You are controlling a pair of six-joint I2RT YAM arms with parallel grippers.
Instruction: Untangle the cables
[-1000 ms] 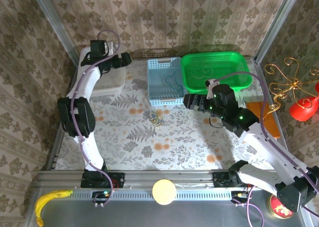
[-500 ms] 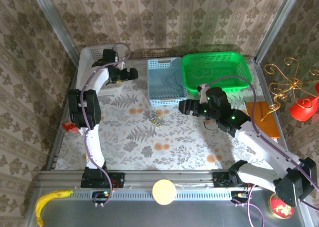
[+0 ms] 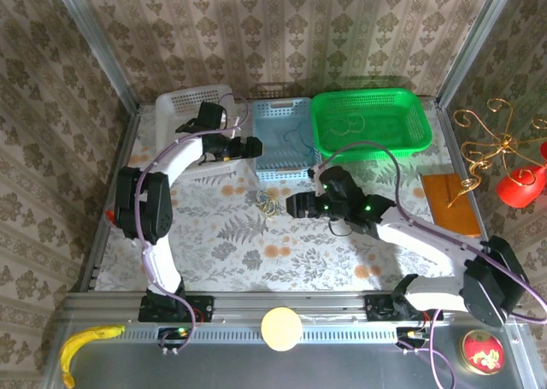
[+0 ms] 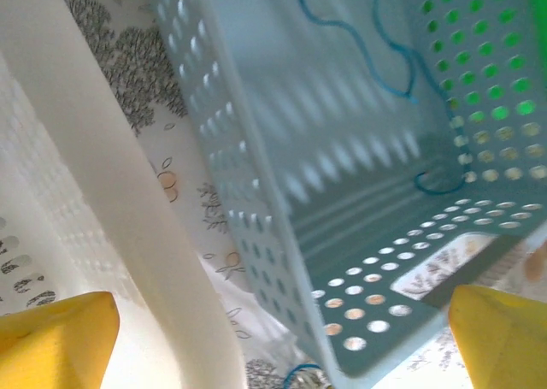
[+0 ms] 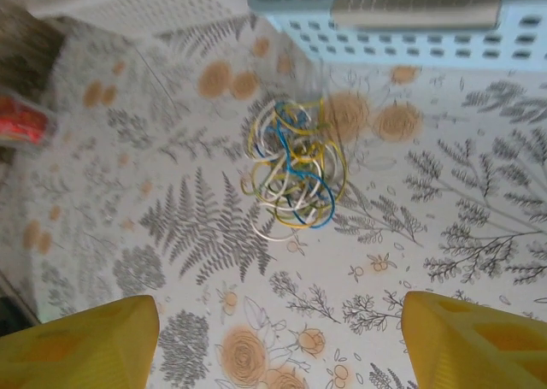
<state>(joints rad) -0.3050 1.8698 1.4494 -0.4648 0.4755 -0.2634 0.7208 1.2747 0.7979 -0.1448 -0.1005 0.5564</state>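
seen from above, the cables point(image 3: 269, 203) are too small to tell apart.

Built alike: on the left arm point(image 3: 175, 162) and the right arm point(image 3: 423, 235), white rounded link shells between bulky black joint housings. Bolted to black base blocks point(image 3: 171, 307) at the bottom of the top view. Strung with a thick purple cable point(image 3: 373, 147) along each, looping free near the wrist and again down by the base. Lit with small green dots point(image 3: 369, 207) on the right arm's black wrist housing, mid frame. Tipped with blocky yellow fingers point(image 4: 55, 342), seen as wedges in the lower corners of both wrist views, with moulded recesses in the one at lower right of the right wrist view.
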